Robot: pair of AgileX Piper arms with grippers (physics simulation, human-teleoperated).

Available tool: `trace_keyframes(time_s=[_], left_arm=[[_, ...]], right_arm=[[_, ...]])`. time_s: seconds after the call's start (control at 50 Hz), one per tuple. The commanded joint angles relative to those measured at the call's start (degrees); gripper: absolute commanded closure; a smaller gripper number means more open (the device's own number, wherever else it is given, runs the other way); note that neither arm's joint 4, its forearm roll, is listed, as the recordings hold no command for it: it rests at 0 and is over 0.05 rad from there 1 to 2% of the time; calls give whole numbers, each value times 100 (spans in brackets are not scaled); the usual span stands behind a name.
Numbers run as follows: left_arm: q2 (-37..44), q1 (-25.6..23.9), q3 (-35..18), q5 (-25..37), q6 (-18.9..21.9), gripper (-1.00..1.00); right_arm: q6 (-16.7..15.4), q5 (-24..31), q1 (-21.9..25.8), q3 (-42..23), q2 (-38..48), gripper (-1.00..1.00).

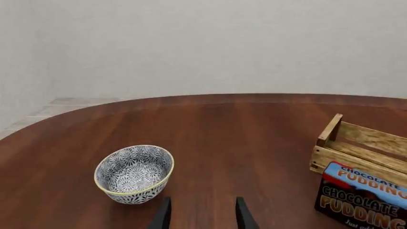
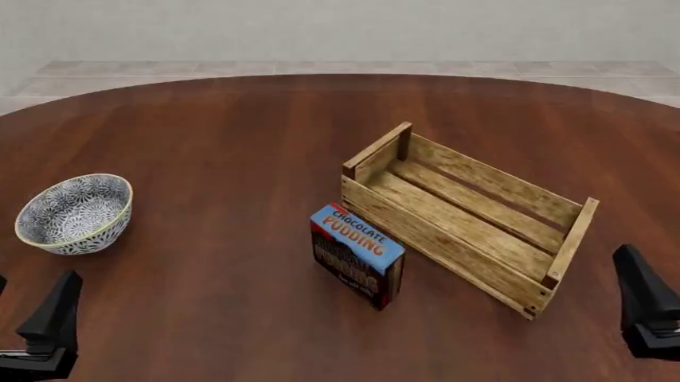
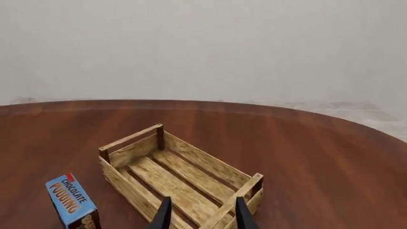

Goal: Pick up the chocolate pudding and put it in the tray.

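Note:
The chocolate pudding [image 2: 357,255] is a small carton with a blue top and dark brown sides, standing on the table just left of the tray's near long wall. The tray [image 2: 435,235] is a long slatted wooden crate lying at an angle at centre right, with nothing in it. My left gripper [image 2: 34,306] hovers open at the near left, well short of the pudding. My right gripper [image 2: 654,286] is open at the near right, beside the tray's near end. The left wrist view shows open fingers [image 1: 164,215], the pudding [image 1: 362,198] and the tray [image 1: 356,148]. The right wrist view shows open fingers [image 3: 164,213] over the tray [image 3: 127,183], with the pudding [image 3: 73,202] beside it.
A round blue-and-white patterned bowl [image 2: 75,213] stands at the left of the round brown table [image 2: 234,135], just ahead of my left gripper; it also shows in the left wrist view as the bowl [image 1: 133,174]. A pale wall lies beyond the table's far edge.

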Motion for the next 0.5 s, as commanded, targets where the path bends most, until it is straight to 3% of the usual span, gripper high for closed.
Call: trace_keyframes(time_s=[0.02,0.04,0.06,0.1,0.16,0.22,0.28,0.36,0.38,0.4,0.44,0.48,0.5], left_arm=[[2,0,0,0,0,-100],[1,1,0,0,-1,-100],[1,1,0,0,-3,-100],[0,1,0,0,-1,-100],[1,0,0,0,0,-100],[2,0,0,0,0,-100],[2,1,-1,0,1,-100],[0,0,0,0,0,-100],[2,-1,0,0,0,-100],[2,0,0,0,-1,-100],[1,-1,0,0,0,-100],[1,-1,0,0,0,-100],[1,0,0,0,0,-100]], right_arm=[[-39,465,231,-1035,478,-100],[-107,512,187,-1121,505,-100],[-389,537,-197,-1218,1011,-100],[-152,534,146,-1344,973,-100],[-162,609,196,-1608,1279,-100],[-432,646,221,-1904,1615,-100],[-59,742,424,-2264,1842,-100],[-71,881,743,-2778,2429,-100],[-165,983,714,-2972,2646,-100],[-507,1021,592,-3166,2911,-100],[-511,997,878,-3262,3059,-100],[-524,1043,835,-3445,3195,-100],[-675,1100,928,-3587,3429,-100]])
